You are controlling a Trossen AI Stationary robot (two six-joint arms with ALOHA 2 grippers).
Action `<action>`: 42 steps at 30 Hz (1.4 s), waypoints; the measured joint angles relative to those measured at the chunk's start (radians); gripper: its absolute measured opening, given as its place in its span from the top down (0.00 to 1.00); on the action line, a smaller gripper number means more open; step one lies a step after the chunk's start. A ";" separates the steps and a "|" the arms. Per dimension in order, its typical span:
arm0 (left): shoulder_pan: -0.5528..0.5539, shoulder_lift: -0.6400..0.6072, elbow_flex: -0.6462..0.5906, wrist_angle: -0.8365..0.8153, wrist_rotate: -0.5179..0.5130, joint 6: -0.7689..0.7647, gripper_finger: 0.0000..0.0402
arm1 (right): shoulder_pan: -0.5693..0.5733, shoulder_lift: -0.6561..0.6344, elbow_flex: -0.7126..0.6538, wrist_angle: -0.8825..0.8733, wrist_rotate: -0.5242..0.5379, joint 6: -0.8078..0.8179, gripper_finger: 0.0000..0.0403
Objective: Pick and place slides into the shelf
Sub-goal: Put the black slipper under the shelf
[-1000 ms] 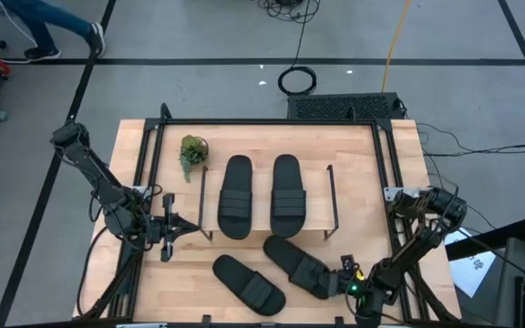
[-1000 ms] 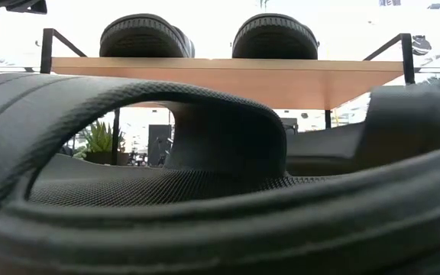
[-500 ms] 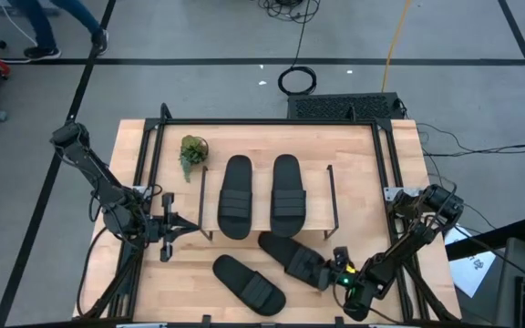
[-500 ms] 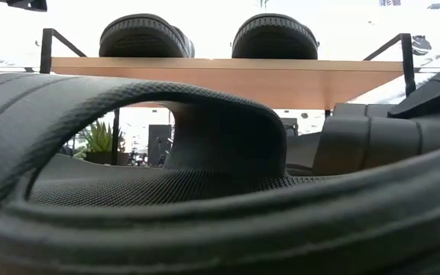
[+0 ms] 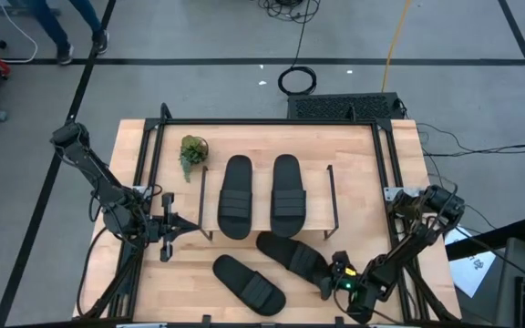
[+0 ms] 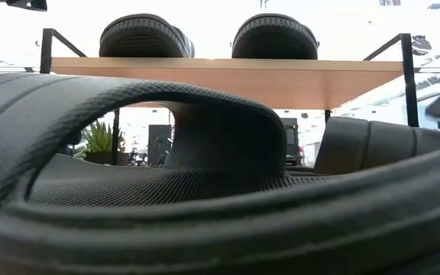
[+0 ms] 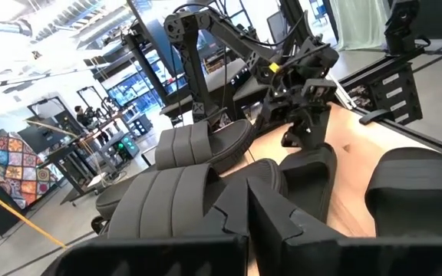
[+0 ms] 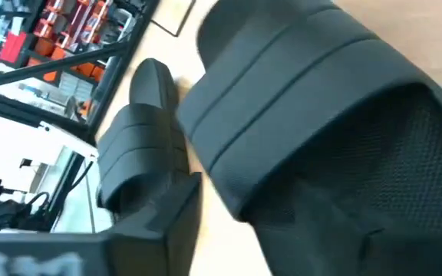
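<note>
Two black slides (image 5: 235,196) (image 5: 287,194) lie on the shelf's wood top (image 5: 261,219). Two more lie flat on the table in front of it: one (image 5: 249,283) near the front edge and one (image 5: 292,256) slanting, its far end at the shelf's front edge. My right gripper (image 5: 333,271) is at that slide's near end and stands open; in the right wrist view the slide (image 8: 313,115) fills the space ahead of its fingers. My left gripper (image 5: 166,229) waits shut, left of the shelf, holding nothing. My right gripper comes level from the table's near right at the slanting slide's near end (image 5: 322,273). Its fingers (image 8: 163,222) stand to either side of that end. Whether they touch it, I cannot tell. The slide lies flat on the table.
A small potted plant (image 5: 192,153) stands at the far left, beside the shelf. The shelf's black wire side frames (image 5: 332,196) rise at both ends. In the low view the near slide (image 6: 205,153) blocks most of the table. A person walks beyond the table's far left.
My right gripper has come down toward the table and opened. The slanting slide has come down onto the table with it, and its far end now lies nearer the shelf's front edge. In the low view the gripper is still at that slide.
</note>
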 joint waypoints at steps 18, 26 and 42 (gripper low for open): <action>-0.013 0.000 0.000 0.000 0.000 0.026 0.94 | 0.113 -0.205 -0.001 0.157 0.049 -0.706 0.50; -0.037 0.031 0.001 0.006 0.202 0.023 0.95 | 0.114 -0.229 0.000 0.244 0.047 -1.276 0.77; 0.165 0.595 0.389 -0.091 0.265 -0.112 0.99 | 0.114 -0.229 0.000 -0.311 -0.117 -0.906 1.00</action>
